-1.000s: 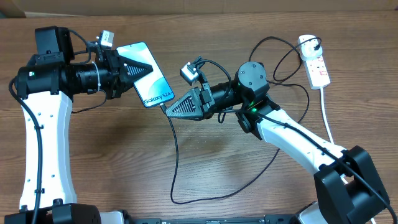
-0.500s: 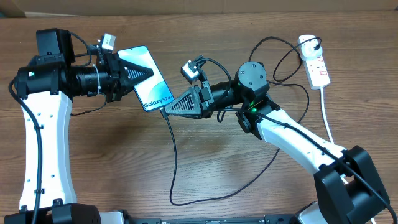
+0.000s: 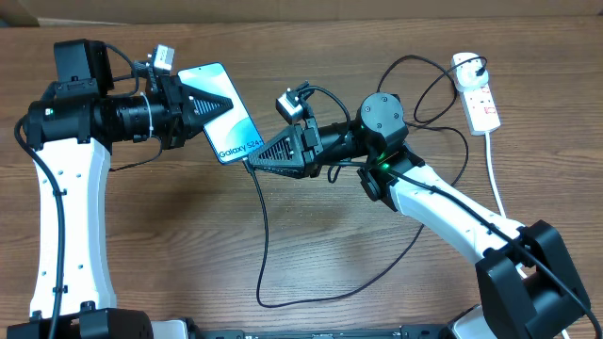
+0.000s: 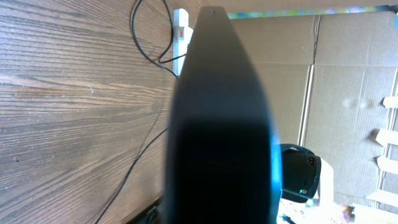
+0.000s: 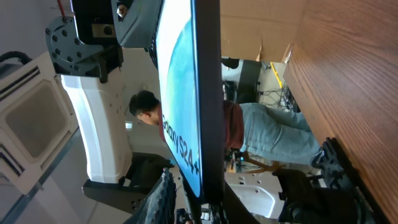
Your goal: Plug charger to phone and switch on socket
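Note:
My left gripper [image 3: 219, 104] is shut on the phone [image 3: 231, 122] and holds it above the table, cyan screen up; in the left wrist view its dark back [image 4: 221, 124] fills the middle. My right gripper [image 3: 252, 160] is at the phone's lower end, part open around the charger's connector tip, which is hidden between the fingers. In the right wrist view [image 5: 186, 208] the phone [image 5: 180, 93] stands edge-on between the jaws. The black charger cable [image 3: 265, 235] hangs from the gripper, loops over the table and ends at a plug in the white socket [image 3: 479, 94] at the far right.
The socket's thick white cord [image 3: 495, 179] runs toward the front right. Cardboard [image 3: 283, 9] lines the table's far edge. The socket [image 4: 180, 25] and cable [image 4: 143, 37] also show in the left wrist view, with cardboard boxes [image 4: 348, 93] behind.
My right gripper has crept slightly up and left against the phone's lower end. The phone has shifted only a little in my left gripper.

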`<action>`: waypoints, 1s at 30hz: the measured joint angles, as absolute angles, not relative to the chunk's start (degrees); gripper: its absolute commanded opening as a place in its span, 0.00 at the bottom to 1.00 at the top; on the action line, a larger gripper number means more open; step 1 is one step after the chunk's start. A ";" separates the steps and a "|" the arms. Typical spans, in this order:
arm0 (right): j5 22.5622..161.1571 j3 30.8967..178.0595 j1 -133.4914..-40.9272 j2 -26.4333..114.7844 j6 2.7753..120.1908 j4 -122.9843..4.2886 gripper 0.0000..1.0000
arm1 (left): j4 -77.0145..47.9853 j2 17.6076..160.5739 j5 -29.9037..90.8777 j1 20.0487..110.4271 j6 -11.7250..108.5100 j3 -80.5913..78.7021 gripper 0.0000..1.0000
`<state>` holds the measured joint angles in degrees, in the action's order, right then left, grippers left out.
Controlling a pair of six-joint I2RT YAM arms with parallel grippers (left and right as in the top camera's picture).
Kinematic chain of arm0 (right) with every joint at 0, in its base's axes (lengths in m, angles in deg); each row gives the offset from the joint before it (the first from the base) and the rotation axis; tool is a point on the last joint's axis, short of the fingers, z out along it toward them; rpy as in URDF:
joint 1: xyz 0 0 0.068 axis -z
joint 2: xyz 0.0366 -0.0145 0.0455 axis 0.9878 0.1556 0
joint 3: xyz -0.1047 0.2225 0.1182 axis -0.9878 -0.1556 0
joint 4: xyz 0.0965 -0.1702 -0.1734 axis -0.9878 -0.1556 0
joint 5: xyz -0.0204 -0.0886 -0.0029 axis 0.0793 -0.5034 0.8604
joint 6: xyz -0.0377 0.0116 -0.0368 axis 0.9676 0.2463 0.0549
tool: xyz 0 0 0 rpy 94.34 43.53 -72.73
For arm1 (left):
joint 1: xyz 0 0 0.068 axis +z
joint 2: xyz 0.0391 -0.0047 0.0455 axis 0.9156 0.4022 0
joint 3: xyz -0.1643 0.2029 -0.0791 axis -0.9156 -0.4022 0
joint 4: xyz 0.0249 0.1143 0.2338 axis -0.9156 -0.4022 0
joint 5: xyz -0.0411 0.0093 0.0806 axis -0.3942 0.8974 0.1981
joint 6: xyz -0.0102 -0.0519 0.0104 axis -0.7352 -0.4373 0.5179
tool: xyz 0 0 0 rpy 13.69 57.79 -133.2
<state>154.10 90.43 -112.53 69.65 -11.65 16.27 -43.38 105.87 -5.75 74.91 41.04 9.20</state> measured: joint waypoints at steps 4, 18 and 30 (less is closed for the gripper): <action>154.58 90.43 -112.53 69.65 -12.31 16.29 0.15 | -43.33 105.87 -5.75 74.91 40.84 9.20 0.04; 157.40 90.43 -112.53 69.65 -13.20 16.29 0.13 | -41.52 105.87 -5.75 74.91 39.33 9.20 0.04; 157.46 90.43 -112.53 69.65 -14.62 16.27 0.11 | -41.58 105.87 -5.75 74.91 39.29 9.20 0.04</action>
